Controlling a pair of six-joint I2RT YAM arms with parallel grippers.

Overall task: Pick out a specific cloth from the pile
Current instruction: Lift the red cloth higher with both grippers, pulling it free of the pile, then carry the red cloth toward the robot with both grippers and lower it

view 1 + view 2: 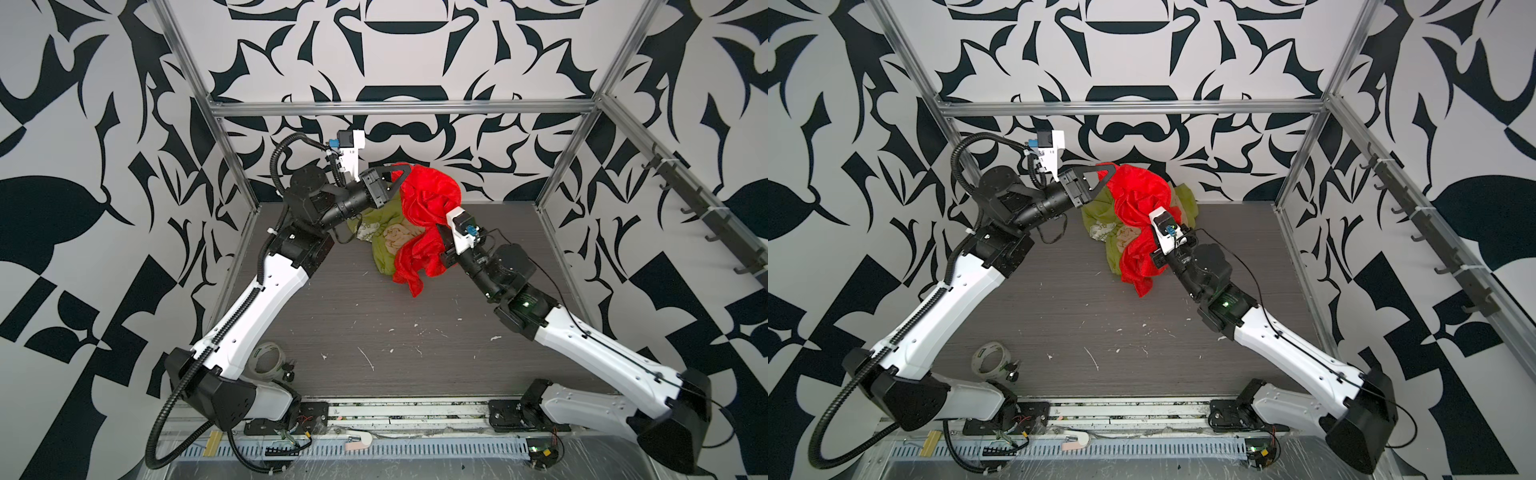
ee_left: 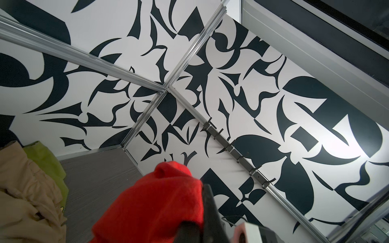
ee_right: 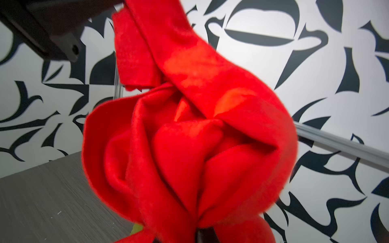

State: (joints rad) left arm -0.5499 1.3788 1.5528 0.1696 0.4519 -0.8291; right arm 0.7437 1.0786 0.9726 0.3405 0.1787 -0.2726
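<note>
Now L fingers point(image 1: 402, 171) & R fingers point(image 1: 441, 232) both clamped on red cloth point(image 1: 428, 195), above pile point(image 1: 384, 245).

Red cloth point(image 2: 155, 202) bunched close to lens, draped over dark finger point(image 2: 210, 212) of left gripper point(image 2: 202, 229); grip pt hidden by fabric. Tan-beige cloth point(image 2: 25, 189) w/ olive-green cloth point(image 2: 48, 160) behind it, on grey tabletop point(image 2: 99, 174). B/w patterned walls point(image 2: 273, 109), alu frame rails point(image 2: 84, 61), hook rack point(image 2: 235, 151).
</note>
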